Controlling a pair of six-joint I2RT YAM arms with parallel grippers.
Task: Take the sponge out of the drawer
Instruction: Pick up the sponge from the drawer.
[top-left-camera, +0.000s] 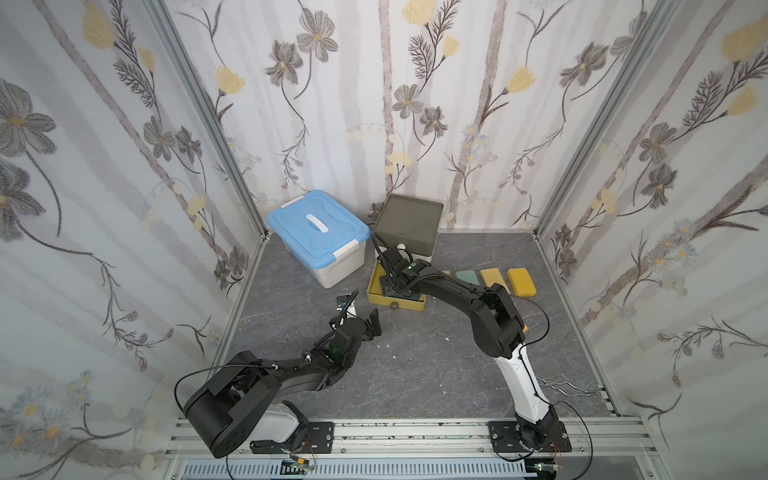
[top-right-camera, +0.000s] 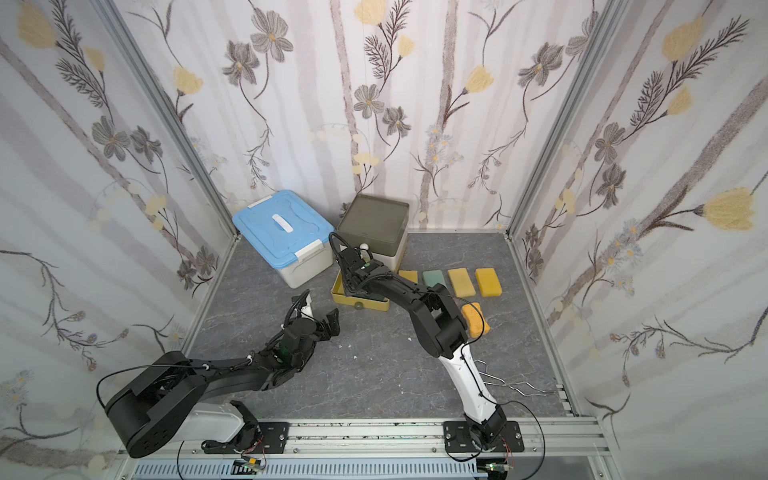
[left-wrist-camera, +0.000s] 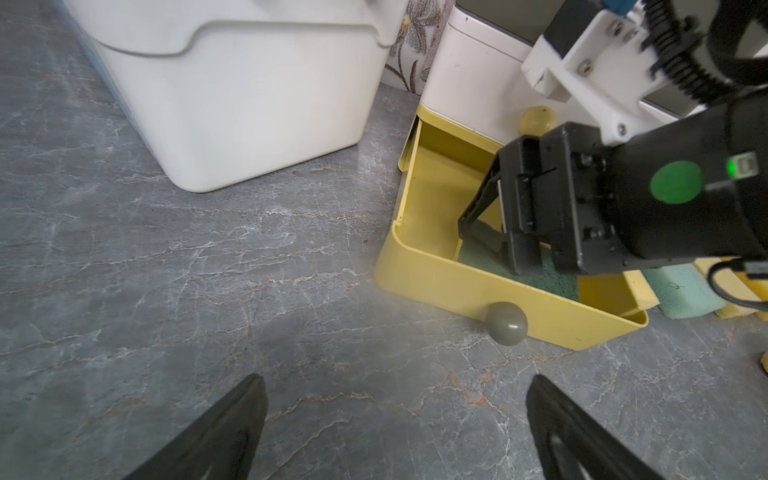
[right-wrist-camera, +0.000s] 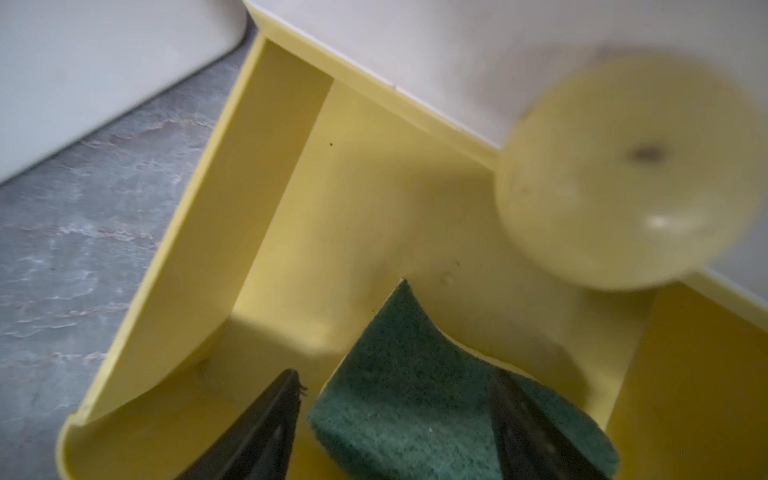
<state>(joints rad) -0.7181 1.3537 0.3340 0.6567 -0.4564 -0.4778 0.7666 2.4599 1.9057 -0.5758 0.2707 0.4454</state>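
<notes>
The yellow drawer (left-wrist-camera: 457, 291) stands pulled out of the small cabinet, seen in both top views (top-left-camera: 395, 306) (top-right-camera: 360, 306). A green-topped sponge (right-wrist-camera: 415, 399) lies inside it, one corner curled up. My right gripper (right-wrist-camera: 395, 376) reaches down into the drawer, open, with one finger beside the sponge and a gap between, the other finger over the sponge's far side. The left wrist view shows that right gripper (left-wrist-camera: 494, 249) low over the sponge (left-wrist-camera: 552, 278). My left gripper (left-wrist-camera: 397, 380) hangs open over bare table in front of the drawer's grey knob (left-wrist-camera: 506, 323), holding nothing.
A white box with a blue lid (top-left-camera: 318, 226) stands left of the cabinet (top-left-camera: 409, 220). Several sponges (top-left-camera: 492, 278) lie in a row right of the drawer, and an orange one (top-right-camera: 476, 318) nearer. A pale knob (right-wrist-camera: 623, 174) sits above the drawer. Bent wire (top-left-camera: 569, 388) lies front right.
</notes>
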